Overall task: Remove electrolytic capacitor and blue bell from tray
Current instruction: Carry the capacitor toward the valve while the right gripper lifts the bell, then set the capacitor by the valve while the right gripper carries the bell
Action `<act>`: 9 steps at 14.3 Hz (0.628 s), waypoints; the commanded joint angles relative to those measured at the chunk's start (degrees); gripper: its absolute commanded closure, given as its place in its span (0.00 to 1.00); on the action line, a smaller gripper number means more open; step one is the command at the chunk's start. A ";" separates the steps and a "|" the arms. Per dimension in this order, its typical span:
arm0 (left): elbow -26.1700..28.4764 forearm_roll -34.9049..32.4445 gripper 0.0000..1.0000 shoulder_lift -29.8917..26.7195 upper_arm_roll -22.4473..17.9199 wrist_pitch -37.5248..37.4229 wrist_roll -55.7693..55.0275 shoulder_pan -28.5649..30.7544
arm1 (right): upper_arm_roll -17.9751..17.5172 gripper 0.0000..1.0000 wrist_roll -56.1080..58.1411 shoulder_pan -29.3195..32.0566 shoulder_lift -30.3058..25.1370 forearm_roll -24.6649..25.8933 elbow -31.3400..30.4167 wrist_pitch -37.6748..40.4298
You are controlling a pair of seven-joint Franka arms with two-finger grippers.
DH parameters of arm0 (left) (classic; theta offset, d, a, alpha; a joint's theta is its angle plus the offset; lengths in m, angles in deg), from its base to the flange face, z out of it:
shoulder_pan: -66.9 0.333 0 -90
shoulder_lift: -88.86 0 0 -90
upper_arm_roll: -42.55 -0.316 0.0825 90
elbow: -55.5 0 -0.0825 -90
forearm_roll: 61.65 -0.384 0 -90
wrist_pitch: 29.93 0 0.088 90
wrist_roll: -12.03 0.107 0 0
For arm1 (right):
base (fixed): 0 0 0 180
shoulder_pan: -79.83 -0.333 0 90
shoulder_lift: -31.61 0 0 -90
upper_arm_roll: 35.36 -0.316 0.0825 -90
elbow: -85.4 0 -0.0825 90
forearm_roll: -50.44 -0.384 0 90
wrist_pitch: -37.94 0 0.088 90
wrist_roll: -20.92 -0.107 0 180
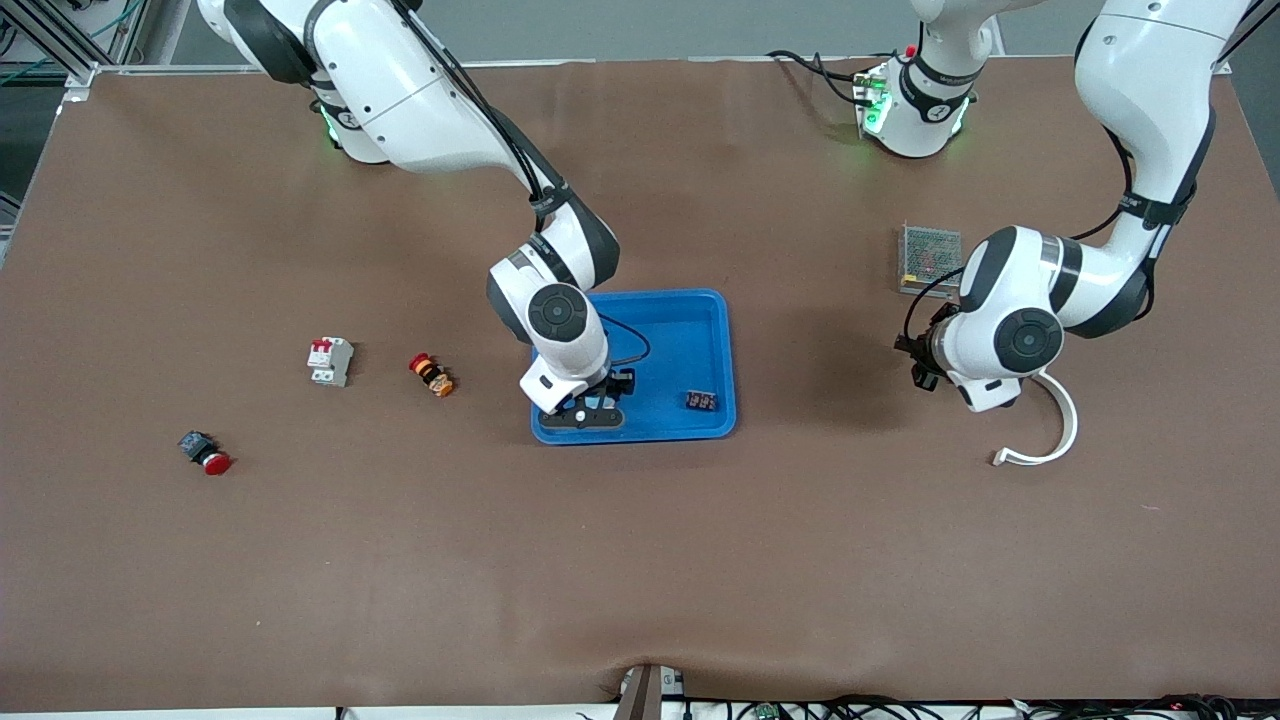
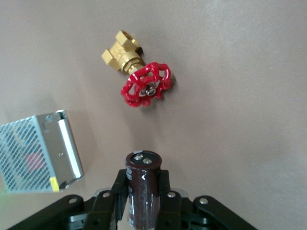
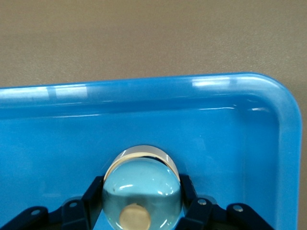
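My right gripper [image 3: 141,184] is shut on a shiny domed bell [image 3: 144,201]. It holds the bell low inside the blue tray [image 3: 144,88], close to the tray's wall. In the front view this gripper [image 1: 590,408] is in the tray's [image 1: 725,350] corner nearest the camera, toward the right arm's end. My left gripper [image 2: 143,184] is shut on a dark brown cylindrical capacitor [image 2: 143,196], held above the bare table. In the front view it [image 1: 922,362] is toward the left arm's end, apart from the tray, with the capacitor hidden.
A brass valve with a red handwheel [image 2: 144,86] and a metal mesh box [image 1: 930,258] lie near the left gripper, and a white curved piece [image 1: 1055,430] beside the arm. A small dark part [image 1: 701,401] lies in the tray. A white breaker [image 1: 330,360], an orange button [image 1: 431,374] and a red button [image 1: 204,452] lie toward the right arm's end.
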 commanded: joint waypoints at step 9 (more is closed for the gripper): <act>6.86 -0.94 1.00 -1.11 1.20 6.24 9.84 7.60 | 0.35 0.63 4.77 2.61 -2.82 0.18 6.47 13.45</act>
